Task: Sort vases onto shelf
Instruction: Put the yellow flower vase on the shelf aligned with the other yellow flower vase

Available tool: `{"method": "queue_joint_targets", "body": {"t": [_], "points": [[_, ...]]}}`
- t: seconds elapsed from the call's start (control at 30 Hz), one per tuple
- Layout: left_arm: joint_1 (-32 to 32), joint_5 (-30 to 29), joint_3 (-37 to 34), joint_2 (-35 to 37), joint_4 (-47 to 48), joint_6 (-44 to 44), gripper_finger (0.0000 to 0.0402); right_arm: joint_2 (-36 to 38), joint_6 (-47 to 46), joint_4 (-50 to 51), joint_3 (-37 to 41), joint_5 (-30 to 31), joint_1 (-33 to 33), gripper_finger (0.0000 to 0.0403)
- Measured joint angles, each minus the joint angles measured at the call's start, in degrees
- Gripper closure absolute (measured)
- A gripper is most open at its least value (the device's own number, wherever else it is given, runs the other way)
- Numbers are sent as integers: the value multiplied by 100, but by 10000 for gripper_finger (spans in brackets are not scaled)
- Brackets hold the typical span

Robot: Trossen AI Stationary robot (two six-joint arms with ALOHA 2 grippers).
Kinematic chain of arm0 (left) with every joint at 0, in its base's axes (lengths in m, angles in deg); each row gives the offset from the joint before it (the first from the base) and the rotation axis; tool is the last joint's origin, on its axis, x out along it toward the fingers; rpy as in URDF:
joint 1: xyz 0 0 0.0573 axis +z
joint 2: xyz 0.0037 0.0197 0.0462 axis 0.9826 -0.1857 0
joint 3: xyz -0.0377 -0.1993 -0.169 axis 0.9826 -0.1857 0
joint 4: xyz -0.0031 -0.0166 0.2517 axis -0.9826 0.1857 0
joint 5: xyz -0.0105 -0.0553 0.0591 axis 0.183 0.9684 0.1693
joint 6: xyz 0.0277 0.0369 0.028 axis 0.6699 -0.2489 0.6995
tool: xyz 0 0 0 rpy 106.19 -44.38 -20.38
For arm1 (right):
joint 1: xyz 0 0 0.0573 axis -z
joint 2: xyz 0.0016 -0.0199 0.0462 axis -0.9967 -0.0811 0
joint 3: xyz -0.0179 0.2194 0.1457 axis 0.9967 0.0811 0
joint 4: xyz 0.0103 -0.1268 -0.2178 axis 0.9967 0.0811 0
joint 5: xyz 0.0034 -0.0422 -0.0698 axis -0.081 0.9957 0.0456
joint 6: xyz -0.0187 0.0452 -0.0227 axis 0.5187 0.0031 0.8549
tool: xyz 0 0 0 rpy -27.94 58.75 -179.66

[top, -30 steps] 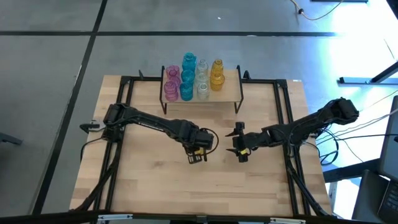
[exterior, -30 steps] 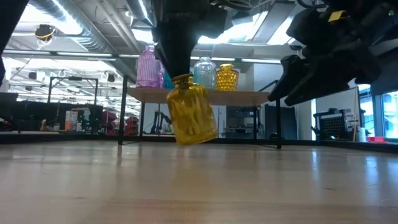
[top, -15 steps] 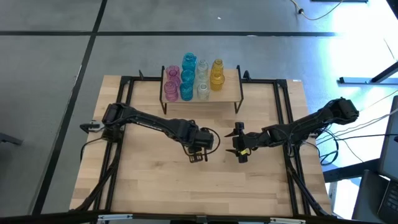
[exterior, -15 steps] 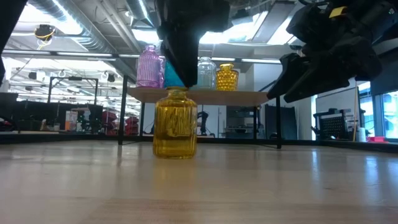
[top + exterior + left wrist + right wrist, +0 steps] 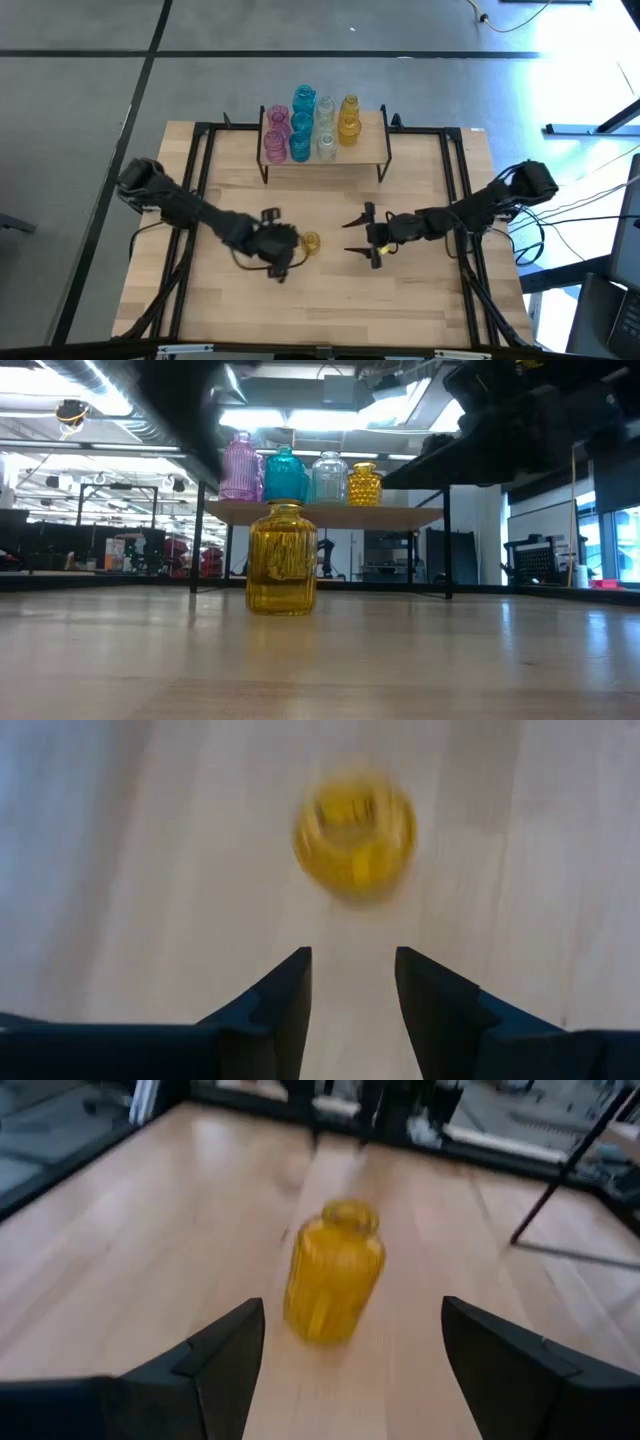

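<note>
Amber vase (image 5: pixel 310 241): upright on the counter (image 5: pixel 420 310), apart from both grippers.
Left gripper (image 5: pixel 281 262): open, empty, just beside it.
Right gripper (image 5: pixel 360 237): wide open, facing it.
Shelf (image 5: pixel 372 152): holds pink, teal, clear, amber vases (image 5: pixel 300 125).

Amber ribbed glass vase (image 5: pixel 282 560), upright on the tabletop, at 6 o'clock from the shelf (image 5: pixel 325 155), well apart. On the shelf: three pink vases (image 5: pixel 275 134), three teal, three clear, two amber, all upright.
</note>
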Motion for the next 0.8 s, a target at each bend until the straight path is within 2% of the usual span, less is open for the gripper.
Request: {"method": "queue_joint_targets", "body": {"t": [0.2,0.33,0.4,0.63,0.8], "points": [[-289,-837,-2230,366,-2804,-370,262,-658,3,-1011,-231,88,0,118],[-266,-1303,-3059,212,-4616,-84,262,-1147,-1,-899,-691,213,68,118],[-190,-1335,-3269,98,-5331,144,262,-1430,-44,-913,-978,213,92,118],[11,-1207,-3339,3,-5790,270,262,-2058,-395,-683,-1715,210,112,118],[75,-1234,-3341,0,-5963,263,262,-2350,-681,-585,-1863,92,222,118]]}}
